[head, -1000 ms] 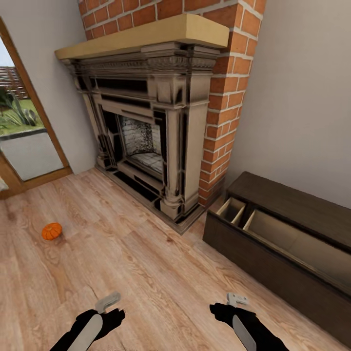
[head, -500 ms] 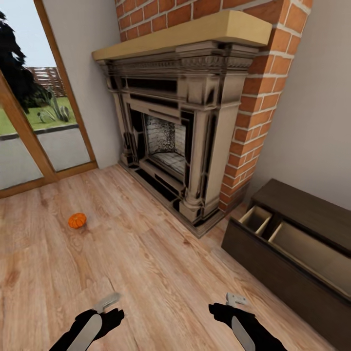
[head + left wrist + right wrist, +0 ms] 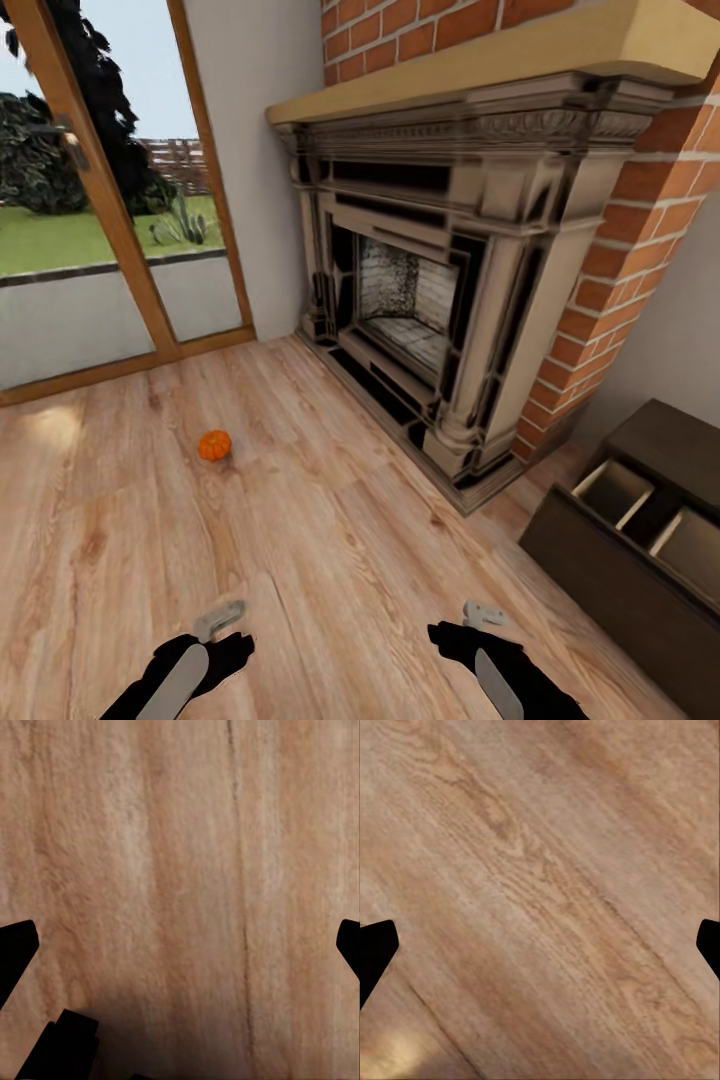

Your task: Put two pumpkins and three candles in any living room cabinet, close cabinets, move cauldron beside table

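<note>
Pumpkin (image 3: pixel 214 445), small and orange, is sitting alone on the wooden floor (image 3: pixel 330 560), out in the open between the glass door (image 3: pixel 100 200) and the ornate fireplace (image 3: pixel 450 270). It is lying well ahead of the left claw (image 3: pixel 222 620) and almost straight in front of it, only slightly toward the door side. From the right claw (image 3: pixel 482 613) it is lying farther off, ahead and well across to the left.

Both claws are hanging low over bare floorboards at the near edge of the head view, well apart from each other and touching nothing. In the left wrist view the left claw (image 3: pixel 180 945) is showing its dark fingertips (image 3: pixel 15 949) at opposite edges of the picture, so the jaws are standing wide with only wood grain between them. The right wrist view is showing the same for the right claw (image 3: pixel 540 945): fingertips (image 3: pixel 375 949) spread far apart over plain floor, holding nothing.

To the right, the dark brown cabinet (image 3: pixel 600 570) is standing against the wall beside the brick chimney (image 3: pixel 620 300), with its pale light-wood compartments (image 3: pixel 615 490) lying open. It is sitting ahead of the right claw and off to the right, far from the pumpkin.
</note>
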Tool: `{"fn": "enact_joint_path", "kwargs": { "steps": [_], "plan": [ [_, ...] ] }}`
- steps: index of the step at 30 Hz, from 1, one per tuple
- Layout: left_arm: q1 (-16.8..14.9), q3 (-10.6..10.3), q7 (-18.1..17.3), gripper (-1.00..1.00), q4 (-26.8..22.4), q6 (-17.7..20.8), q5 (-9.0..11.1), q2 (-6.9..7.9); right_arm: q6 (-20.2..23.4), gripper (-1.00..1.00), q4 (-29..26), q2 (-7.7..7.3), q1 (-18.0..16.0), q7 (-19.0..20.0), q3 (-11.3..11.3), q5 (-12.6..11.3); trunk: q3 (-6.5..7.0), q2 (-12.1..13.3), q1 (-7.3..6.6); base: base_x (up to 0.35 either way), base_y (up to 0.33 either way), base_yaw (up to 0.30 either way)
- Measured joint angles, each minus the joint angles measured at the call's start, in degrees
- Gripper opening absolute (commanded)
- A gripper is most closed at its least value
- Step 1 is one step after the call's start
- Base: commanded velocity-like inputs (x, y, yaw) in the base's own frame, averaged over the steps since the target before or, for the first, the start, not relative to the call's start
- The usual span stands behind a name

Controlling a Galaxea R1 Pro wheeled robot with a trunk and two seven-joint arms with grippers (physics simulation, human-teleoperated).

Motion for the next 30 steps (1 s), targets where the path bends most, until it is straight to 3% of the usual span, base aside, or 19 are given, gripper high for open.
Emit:
{"fn": "enact_joint_path", "kwargs": {
  "steps": [20, 30],
  "plan": [
    [0.0, 0.0, 0.0, 1.0, 0.0, 0.0, 0.0, 0.0, 0.1, 1.0, 0.0, 0.0, 0.0, -0.4, 0.0, -0.1, 0.0, 0.0, -0.01, 0.205, 0.259, 0.292],
    [0.0, -0.1, -0.1, 1.0, 0.0, -2.1, 0.0, 0.0, 0.3, 1.0, 0.1, 0.01, 0.0, -0.5, 0.0, -0.1, 0.0, 0.0, 0.01, 0.095, 0.051, 0.292]
  ]
}}
